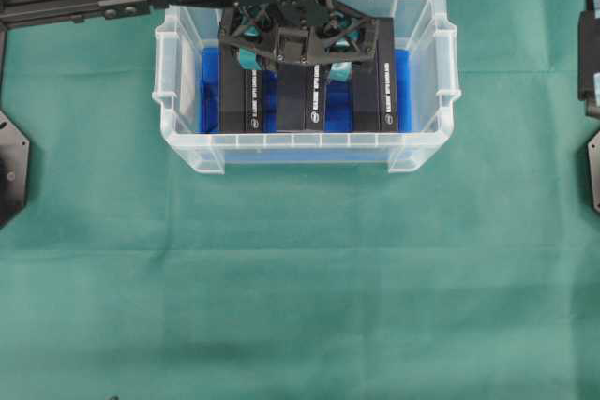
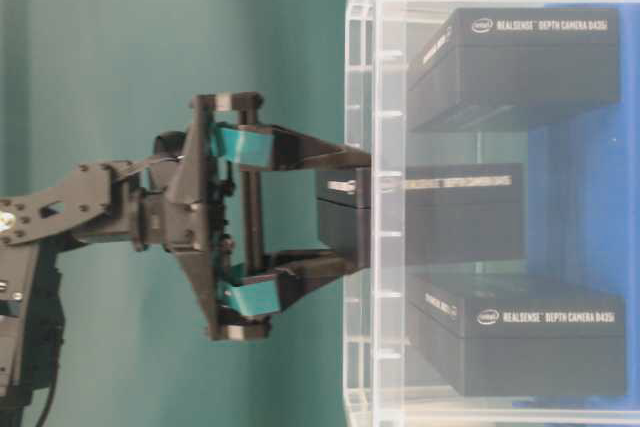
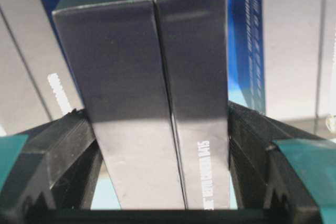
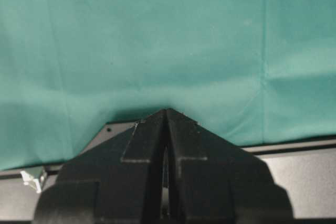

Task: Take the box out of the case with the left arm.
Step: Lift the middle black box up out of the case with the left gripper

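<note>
The clear case [image 1: 178, 91] with a blue liner stands at the back of the green cloth and holds three black boxes side by side. My left gripper [image 1: 293, 67] reaches down into it and is shut on the middle box [image 1: 305, 105]. In the left wrist view both black fingers [image 3: 58, 150] press against the sides of the box [image 3: 131, 66]. In the table-level view the held box [image 2: 460, 212] sticks out past the case rim [image 2: 375, 47], further than its neighbours. My right gripper [image 4: 167, 116] is shut on nothing over bare cloth.
Two more black boxes [image 1: 239, 100] [image 1: 380, 91] flank the held one closely inside the case. The right arm [image 1: 591, 53] rests at the right edge of the table. Green cloth [image 1: 300, 288] stretches in front of the case.
</note>
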Action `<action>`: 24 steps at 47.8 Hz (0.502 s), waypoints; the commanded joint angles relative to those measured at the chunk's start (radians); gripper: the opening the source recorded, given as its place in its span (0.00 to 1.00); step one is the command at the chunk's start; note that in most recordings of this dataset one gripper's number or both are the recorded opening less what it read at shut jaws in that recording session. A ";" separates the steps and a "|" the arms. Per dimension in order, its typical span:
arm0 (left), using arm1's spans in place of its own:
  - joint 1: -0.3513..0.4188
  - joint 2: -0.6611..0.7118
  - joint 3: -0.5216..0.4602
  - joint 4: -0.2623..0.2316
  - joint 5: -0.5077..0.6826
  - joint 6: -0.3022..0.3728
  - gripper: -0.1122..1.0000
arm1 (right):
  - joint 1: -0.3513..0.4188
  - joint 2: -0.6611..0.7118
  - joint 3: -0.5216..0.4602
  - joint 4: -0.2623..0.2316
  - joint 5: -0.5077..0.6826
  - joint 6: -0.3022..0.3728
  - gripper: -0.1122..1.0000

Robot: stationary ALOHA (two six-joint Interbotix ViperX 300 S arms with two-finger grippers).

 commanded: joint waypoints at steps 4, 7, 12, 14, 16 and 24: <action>-0.012 -0.057 -0.083 -0.003 0.044 0.002 0.66 | -0.002 -0.005 -0.009 -0.002 -0.003 0.000 0.10; -0.012 -0.061 -0.106 -0.003 0.063 0.002 0.66 | -0.002 -0.006 -0.009 -0.002 -0.003 0.000 0.10; -0.012 -0.072 -0.144 -0.002 0.097 0.002 0.66 | 0.000 -0.012 -0.009 -0.002 -0.003 0.000 0.10; -0.012 -0.077 -0.156 -0.002 0.109 0.002 0.66 | -0.002 -0.012 -0.009 -0.002 -0.003 0.002 0.10; -0.012 -0.081 -0.167 -0.002 0.123 0.002 0.66 | -0.002 -0.014 -0.009 -0.002 -0.002 0.000 0.10; -0.012 -0.098 -0.216 0.000 0.167 -0.002 0.65 | 0.000 -0.014 -0.009 -0.003 -0.003 0.000 0.10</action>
